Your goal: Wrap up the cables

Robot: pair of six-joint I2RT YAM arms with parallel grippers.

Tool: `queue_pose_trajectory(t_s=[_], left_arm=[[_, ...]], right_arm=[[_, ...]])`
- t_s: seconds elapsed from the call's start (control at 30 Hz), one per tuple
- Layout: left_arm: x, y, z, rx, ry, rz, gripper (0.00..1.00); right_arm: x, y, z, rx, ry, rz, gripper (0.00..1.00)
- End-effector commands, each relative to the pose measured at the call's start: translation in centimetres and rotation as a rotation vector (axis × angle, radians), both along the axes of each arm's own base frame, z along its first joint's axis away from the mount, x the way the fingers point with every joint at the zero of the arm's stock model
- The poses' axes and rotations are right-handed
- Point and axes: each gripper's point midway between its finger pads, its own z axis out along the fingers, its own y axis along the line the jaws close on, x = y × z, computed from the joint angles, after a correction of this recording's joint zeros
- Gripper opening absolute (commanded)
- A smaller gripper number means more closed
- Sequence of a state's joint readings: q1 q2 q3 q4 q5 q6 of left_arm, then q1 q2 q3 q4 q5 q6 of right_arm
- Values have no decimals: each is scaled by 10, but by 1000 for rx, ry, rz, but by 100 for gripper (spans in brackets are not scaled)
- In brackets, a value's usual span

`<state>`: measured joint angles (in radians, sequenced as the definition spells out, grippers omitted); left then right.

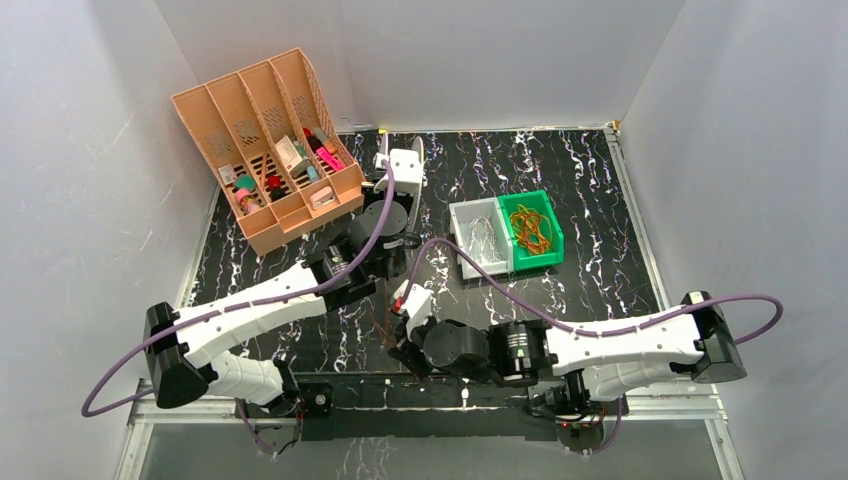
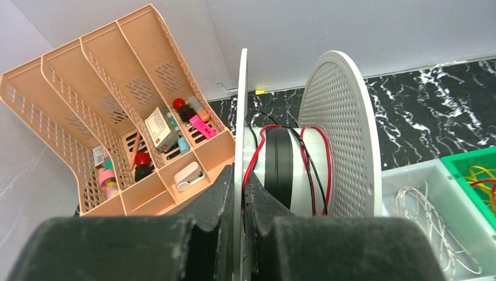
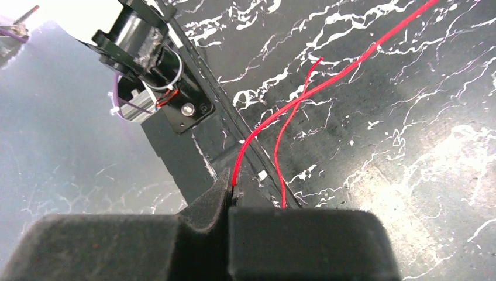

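Right gripper [image 3: 230, 190] is clenched on the thin red cables [image 3: 304, 88], which are trailed across the marbled worktop [image 3: 409, 152]. Farther out, a white spool [image 2: 339, 134] is clamped by its flange in the left gripper [image 2: 240, 187], with red turns wound on its hub. A peach organizer [image 2: 70, 99] is crowded just beside the spool. A clear bin [image 1: 478, 238] and a green bin [image 1: 545, 212] are set to its right.

Thin red cables [image 3: 301, 98], few turns around white spool [image 2: 339, 129], free strands crossing
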<state>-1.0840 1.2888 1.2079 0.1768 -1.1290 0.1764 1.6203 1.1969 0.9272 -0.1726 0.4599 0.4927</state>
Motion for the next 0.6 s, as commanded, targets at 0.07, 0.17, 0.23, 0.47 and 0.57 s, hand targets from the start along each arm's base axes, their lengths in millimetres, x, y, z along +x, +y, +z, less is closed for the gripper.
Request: queue_pose_trajectory(t_s=[0.07, 0.17, 0.23, 0.47, 0.57], left_arm=[[5, 9, -7, -48, 5, 40, 0], [2, 10, -31, -37, 53, 32, 0], [0, 12, -46, -28, 89, 37, 0], [-8, 16, -83, -28, 175, 14, 0], [-12, 14, -97, -7, 221, -5, 0]], right_arm=[[13, -19, 70, 69, -76, -95, 0], [21, -32, 95, 97, -93, -136, 0], [27, -42, 112, 128, -115, -155, 0], [45, -66, 155, 165, -186, -228, 0], [55, -77, 172, 167, -230, -270, 0]])
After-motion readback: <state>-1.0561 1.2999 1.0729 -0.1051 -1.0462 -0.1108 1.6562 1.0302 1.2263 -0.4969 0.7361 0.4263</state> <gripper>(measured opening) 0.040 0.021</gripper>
